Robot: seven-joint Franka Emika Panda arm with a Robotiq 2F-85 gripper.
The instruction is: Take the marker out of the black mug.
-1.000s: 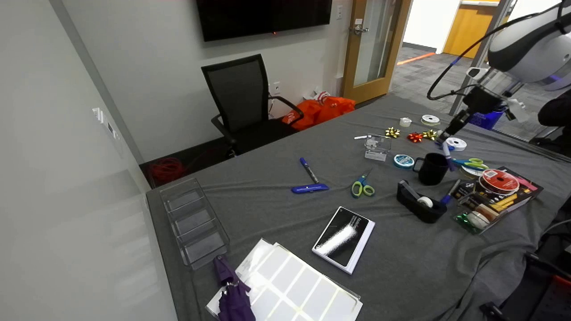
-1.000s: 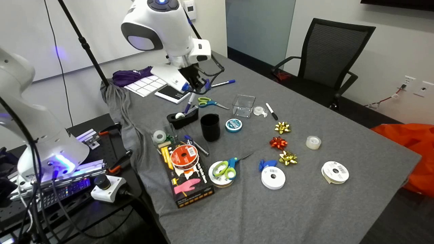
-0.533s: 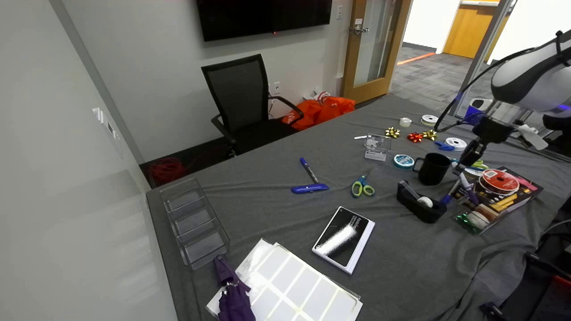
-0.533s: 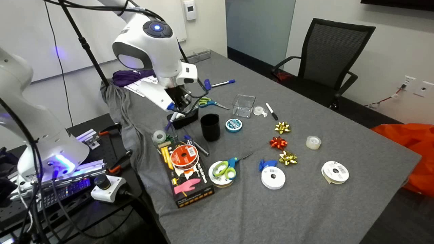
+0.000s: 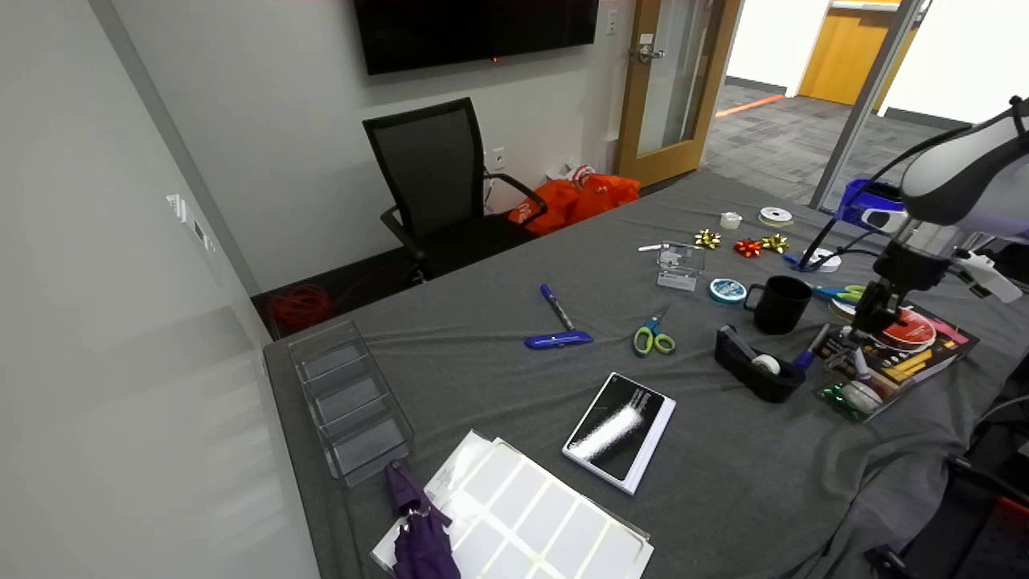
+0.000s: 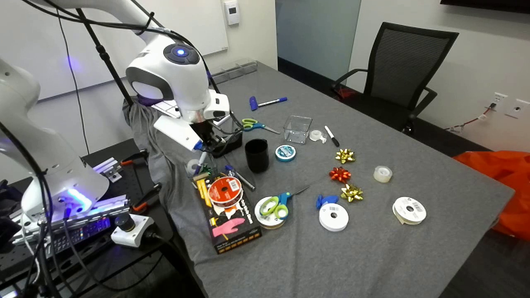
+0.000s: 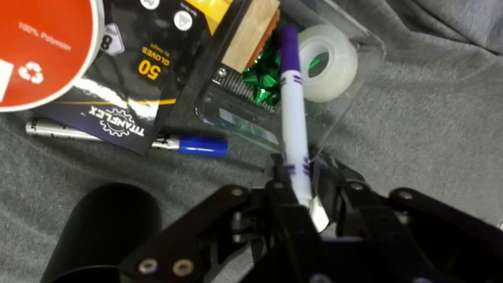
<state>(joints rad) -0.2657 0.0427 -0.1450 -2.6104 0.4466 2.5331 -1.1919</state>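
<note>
Marker (image 7: 295, 118) is pinched in the gripper (image 7: 301, 167) by its white end, purple bit poking out over the clear box (image 7: 368, 63).

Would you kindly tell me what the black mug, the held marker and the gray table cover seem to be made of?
Black mug: perhaps ceramic or coated metal, matte, without sharp highlights.
Held marker: probably plastic, smooth, judging by its even white barrel.
Gray table cover: fabric, matte, showing soft folds and creases.

white glare streaks the black-topped box (image 5: 619, 434); the wrist view blurs slightly.
</note>
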